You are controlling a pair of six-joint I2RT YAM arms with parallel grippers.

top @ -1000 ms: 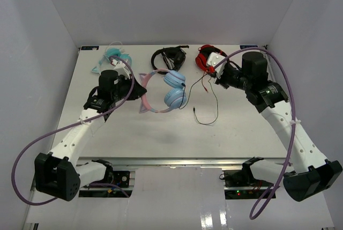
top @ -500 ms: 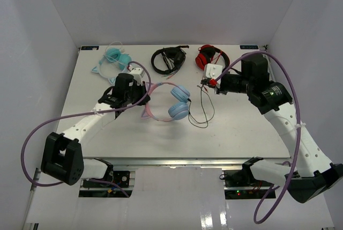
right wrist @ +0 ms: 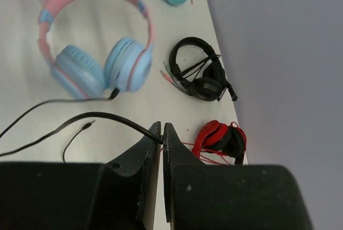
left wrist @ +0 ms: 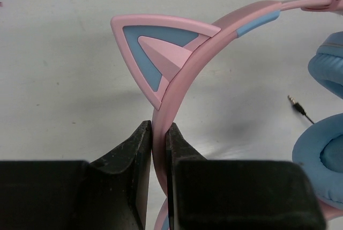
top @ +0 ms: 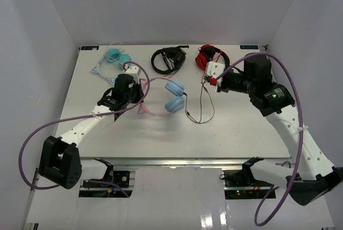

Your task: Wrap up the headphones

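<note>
The headphones (top: pixel 173 96) have light-blue ear cups and a pink cat-ear headband; they are held up above mid-table. My left gripper (top: pixel 140 88) is shut on the pink headband (left wrist: pixel 182 64) just below a cat ear (left wrist: pixel 155 42), the band pinched between both fingers (left wrist: pixel 159 128). Two blue ear cups show at the right edge. The thin black cable (top: pixel 201 106) runs from the cups in a loop up to my right gripper (top: pixel 206 82). In the right wrist view that gripper (right wrist: pixel 162 128) is shut on the cable (right wrist: pixel 107 117), beside the headphones (right wrist: pixel 102 69). The cable's plug (left wrist: pixel 300 109) lies loose on the table.
Along the far edge of the table (top: pixel 241 128) lie a teal pair (top: pixel 112 58), a black pair (top: pixel 169 58) and a red pair (top: pixel 206 56) with red wire. The red pair (right wrist: pixel 222 139) is just beyond my right fingertips. White walls enclose the left, back and right sides.
My left arm has lowered the headphones and turned them. My right gripper has moved only a little with the cable, which still hangs in a loop.
</note>
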